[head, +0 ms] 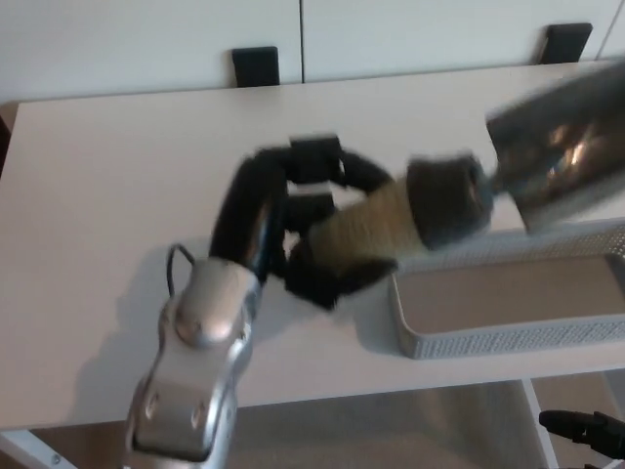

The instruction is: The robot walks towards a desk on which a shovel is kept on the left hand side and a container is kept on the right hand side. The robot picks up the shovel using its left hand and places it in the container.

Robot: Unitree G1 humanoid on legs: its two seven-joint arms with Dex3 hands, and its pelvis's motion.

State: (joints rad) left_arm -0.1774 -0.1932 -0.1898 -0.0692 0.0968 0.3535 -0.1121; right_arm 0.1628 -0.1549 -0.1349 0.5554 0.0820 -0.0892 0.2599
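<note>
My left hand (303, 230) is shut on the shovel's tan handle (369, 225), held above the desk and blurred by motion. The shovel (562, 156) lies nearly level, its dark collar and grey metal blade pointing right, the blade hanging over the right part of the white mesh container (508, 342). The container sits on the desk's right front and I see nothing inside it. My right hand (586, 430) shows only as a dark tip at the bottom right, below the desk edge.
The pale desk (117, 195) stretches left and back from my arm. Two black handles show behind its far edge on white cabinet fronts. The desk's front edge runs just below the container.
</note>
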